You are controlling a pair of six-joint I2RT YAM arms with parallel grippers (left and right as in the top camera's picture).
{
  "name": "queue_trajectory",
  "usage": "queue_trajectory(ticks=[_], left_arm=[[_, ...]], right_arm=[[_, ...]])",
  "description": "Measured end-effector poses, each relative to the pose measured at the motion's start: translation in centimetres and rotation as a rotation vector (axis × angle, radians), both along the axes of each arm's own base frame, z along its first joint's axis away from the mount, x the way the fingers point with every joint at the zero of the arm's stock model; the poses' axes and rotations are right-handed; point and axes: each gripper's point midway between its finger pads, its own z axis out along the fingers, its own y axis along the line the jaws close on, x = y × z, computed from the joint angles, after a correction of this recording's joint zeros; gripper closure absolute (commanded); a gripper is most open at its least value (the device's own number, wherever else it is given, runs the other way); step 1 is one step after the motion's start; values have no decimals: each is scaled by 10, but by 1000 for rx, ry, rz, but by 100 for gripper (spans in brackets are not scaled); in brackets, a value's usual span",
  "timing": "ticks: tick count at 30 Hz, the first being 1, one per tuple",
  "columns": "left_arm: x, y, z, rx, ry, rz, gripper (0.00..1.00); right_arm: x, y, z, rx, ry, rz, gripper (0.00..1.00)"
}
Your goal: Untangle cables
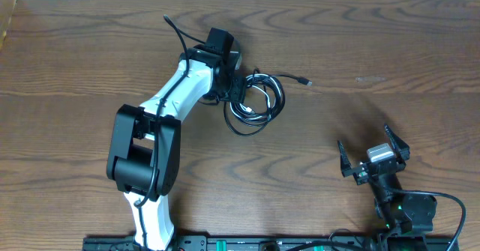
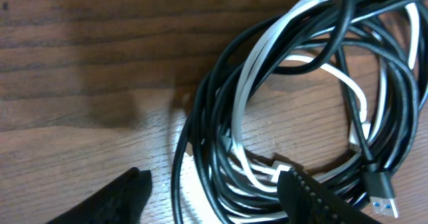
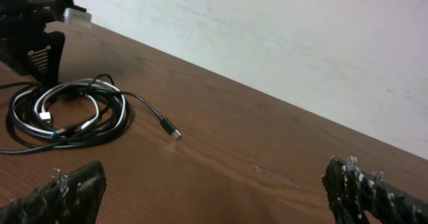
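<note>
Cables lie as one loose coil on the surface, near its far middle. Black loops are wound together, with a white cable threaded through them. One black plug end trails free to the coil's right.

The left fingers are held apart and straddle the left side of the coil. Several strands lie between them, and a gap shows beside one finger, so nothing is clamped. The right fingers are spread wide, hold nothing, and are well apart from the coil.

Hazards, as judged from this position:
- Several strands may be pinched at once. The coil would then be lifted or dragged as a lump instead of being separated.
- No counter-hold is provided by the other arm, so a pull could tighten the crossings.
- A plug with a blue insert lies against the loops and could be snagged when a strand is drawn through.

The surface is brown wood grain, flat and smooth-looking, so sliding is to be expected. A pale plain wall stands behind the far edge.
</note>
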Motion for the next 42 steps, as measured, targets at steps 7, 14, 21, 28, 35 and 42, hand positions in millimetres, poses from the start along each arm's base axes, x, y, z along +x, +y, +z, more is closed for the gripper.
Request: queue_trajectory(ticks=[7,14,21,28,35,42], left_arm=[[0,-10,0,-7,-20,-21,48],[1,-12,-3,4,-36,-26,48],[6,-8,-3,34,-60,-16,48],[7,-1,-5,69,-67,-7,48],[4,0,-22,77,-23,22,64],[3,-2,-28,76,-11,36,92]], right_arm=[[0,0,0,0,0,0,1],[0,0,0,0,0,0,1],[0,0,0,0,0,0,1],[0,0,0,0,0,0,1],[0,0,0,0,0,0,1],[-1,2,0,1,-1,11,1]])
